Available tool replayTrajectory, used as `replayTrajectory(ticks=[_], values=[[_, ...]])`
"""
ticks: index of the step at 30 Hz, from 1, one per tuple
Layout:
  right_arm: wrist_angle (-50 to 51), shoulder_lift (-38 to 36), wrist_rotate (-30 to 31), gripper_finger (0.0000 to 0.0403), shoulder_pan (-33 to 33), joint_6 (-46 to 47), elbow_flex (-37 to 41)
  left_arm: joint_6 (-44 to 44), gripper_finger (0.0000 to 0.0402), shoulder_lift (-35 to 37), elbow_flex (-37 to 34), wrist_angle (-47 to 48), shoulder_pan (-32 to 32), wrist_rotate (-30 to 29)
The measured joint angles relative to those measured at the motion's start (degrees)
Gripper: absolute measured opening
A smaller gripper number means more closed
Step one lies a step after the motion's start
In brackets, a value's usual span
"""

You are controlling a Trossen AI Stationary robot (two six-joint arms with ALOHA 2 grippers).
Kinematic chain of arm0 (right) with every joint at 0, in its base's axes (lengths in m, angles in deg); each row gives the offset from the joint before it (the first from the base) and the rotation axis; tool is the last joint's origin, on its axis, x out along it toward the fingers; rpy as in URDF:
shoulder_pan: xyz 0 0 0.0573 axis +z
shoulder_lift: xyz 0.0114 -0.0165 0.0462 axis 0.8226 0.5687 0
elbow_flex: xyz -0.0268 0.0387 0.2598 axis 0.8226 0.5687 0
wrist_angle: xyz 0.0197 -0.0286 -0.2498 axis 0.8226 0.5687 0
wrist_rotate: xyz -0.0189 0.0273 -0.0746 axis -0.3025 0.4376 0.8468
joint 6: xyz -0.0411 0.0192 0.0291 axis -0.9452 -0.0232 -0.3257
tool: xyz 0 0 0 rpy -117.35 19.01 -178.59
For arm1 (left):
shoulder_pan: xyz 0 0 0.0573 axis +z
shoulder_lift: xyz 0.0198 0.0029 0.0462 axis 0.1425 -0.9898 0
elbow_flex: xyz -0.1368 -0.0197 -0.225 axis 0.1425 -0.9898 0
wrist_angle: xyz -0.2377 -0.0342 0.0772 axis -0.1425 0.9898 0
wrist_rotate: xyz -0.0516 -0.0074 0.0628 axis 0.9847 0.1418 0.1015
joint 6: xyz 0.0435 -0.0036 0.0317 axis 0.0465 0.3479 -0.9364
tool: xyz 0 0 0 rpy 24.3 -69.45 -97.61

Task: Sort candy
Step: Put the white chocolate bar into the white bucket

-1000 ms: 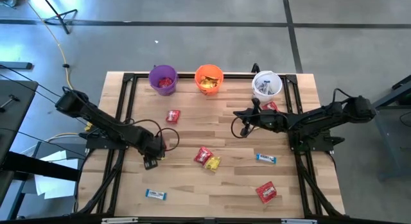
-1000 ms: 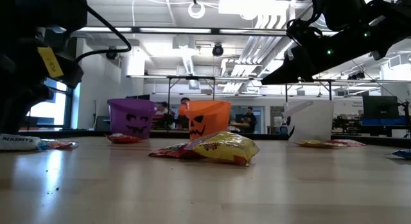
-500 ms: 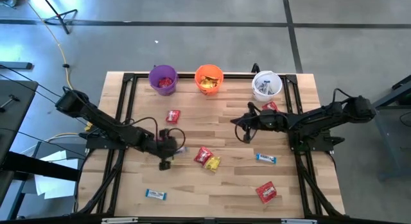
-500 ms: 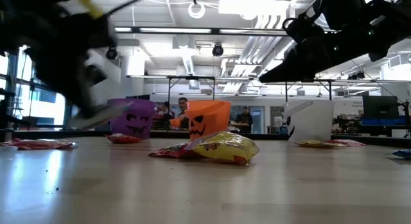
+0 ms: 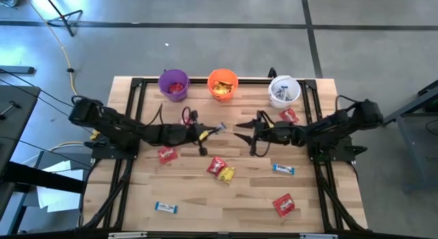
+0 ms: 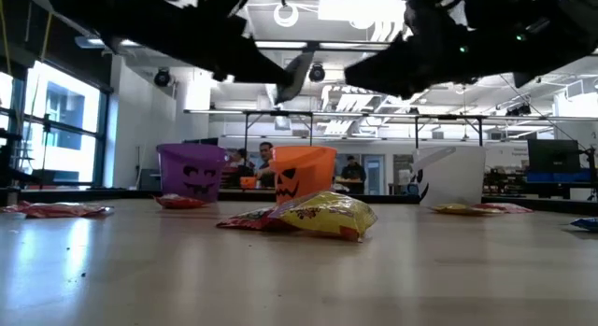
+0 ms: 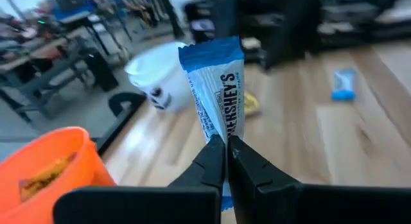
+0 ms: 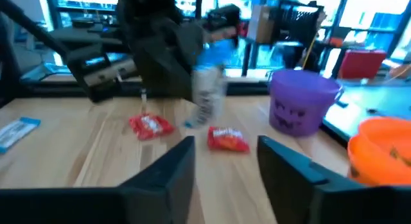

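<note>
Room: a bright workshop with grey floor lies beyond your wooden bench [image 5: 205,198]; people stand far behind the buckets in the low view.
Buckets: purple bucket [image 5: 174,84], orange bucket [image 5: 222,83] and white bucket [image 5: 284,90] line the far edge.
Left gripper [image 5: 220,129]: raised over mid-bench, your fingers [image 7: 215,161] pressed together, pinching one end of a blue-and-white bar [image 7: 216,89], which stands up from them in the left wrist view.
Right gripper [image 5: 239,128]: facing the left one, just beside the bar's free end, fingers [image 8: 172,169] spread and holding nothing.
Loose candy: red packet [image 5: 166,154] near the left arm; red packet and yellow packet [image 5: 227,174] touching at centre; blue-and-white bars [image 5: 283,169] right and near-left; red packets [image 5: 284,204] near-right and beside the white bucket.
</note>
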Motion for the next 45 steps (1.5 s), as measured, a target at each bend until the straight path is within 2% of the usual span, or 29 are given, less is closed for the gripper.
replayTrajectory(ticks=[5, 12, 18, 23, 32, 39, 45], values=[[-4.48, 4.8, 5.49, 0.0207, 0.87, -1.59, -4.64, -0.92, 0.0, -3.68, 0.0, -8.95, 3.19, 2.55], [-13.65, 8.42, 7.97, 0.021, 0.75, -1.78, -5.81, -1.71, 0.0, -5.98, 1.24, -12.27, 3.74, 3.17], [-15.66, 8.71, 6.8, 0.0207, 0.7, -2.66, -6.67, -1.85, 0.0, -8.48, 3.82, -12.18, 3.74, 3.88], [-14.61, 8.71, 6.83, 0.0166, 0.7, -2.86, -7.93, -2.37, 0.0, -11.11, 6.71, -12.29, 3.74, 4.67], [-14.94, 8.66, 6.85, 0.0016, 0.7, -4.59, -7.97, -1.69, 0.0004, -11.62, 7.21, -13.7, 3.73, 6.07], [-14.54, 8.6, 6.82, 0.003, 0.7, -5.67, -7.97, -2.35, 0.0054, -11.62, 7.21, -13.19, 3.73, 5.55], [-14.56, 8.58, 8.16, 0.0007, -0.43, -8.4, -7.97, -2.37, 0.0115, -11.25, 7.21, -10.97, 3.72, 5.33]])
